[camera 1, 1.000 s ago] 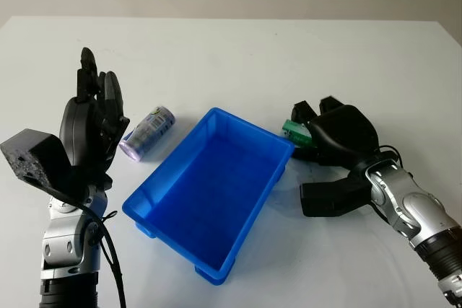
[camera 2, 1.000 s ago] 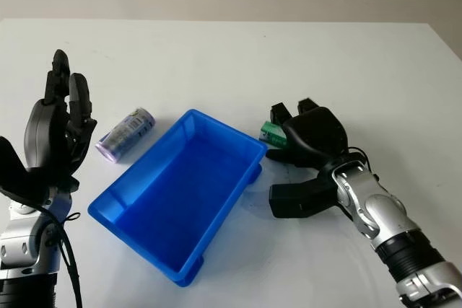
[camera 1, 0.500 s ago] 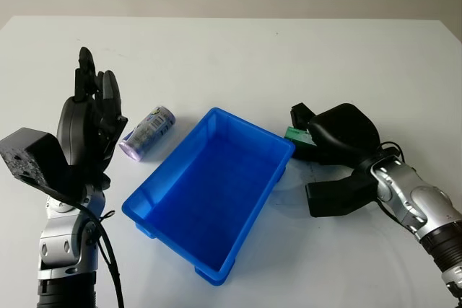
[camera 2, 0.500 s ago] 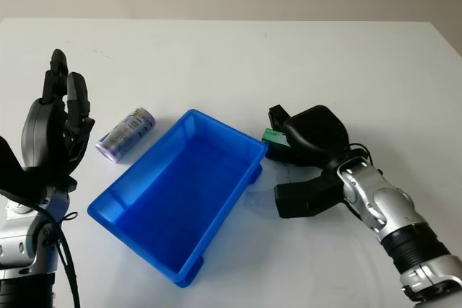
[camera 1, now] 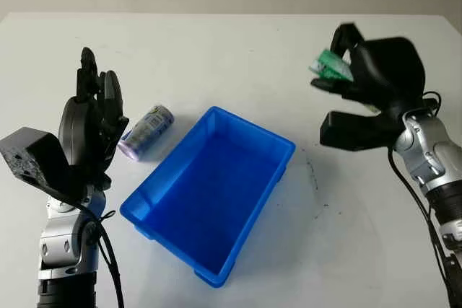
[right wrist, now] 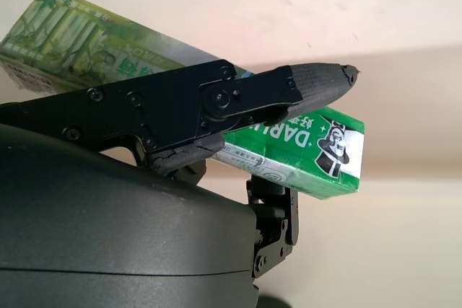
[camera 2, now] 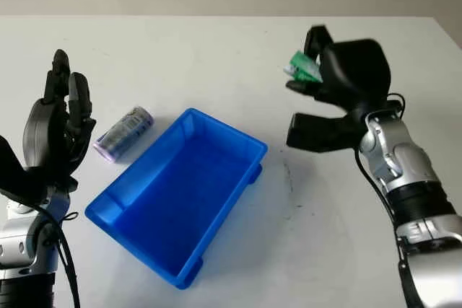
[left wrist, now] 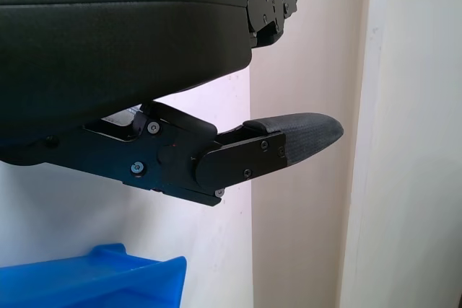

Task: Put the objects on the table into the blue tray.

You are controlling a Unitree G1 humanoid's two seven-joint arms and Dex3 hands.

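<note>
Left eye view: right hand (camera 1: 361,70) raised above the counter (camera 1: 238,55), clenched on a green carton (camera 1: 330,66).
The carton is off the surface, up and to the right of the blue tray (camera 1: 209,203), well apart from it. A small can (camera 1: 146,132) lies on its side just left of the tray. The left hand (camera 1: 90,124) is released, upright at the left beside the can, holding nothing.
</note>
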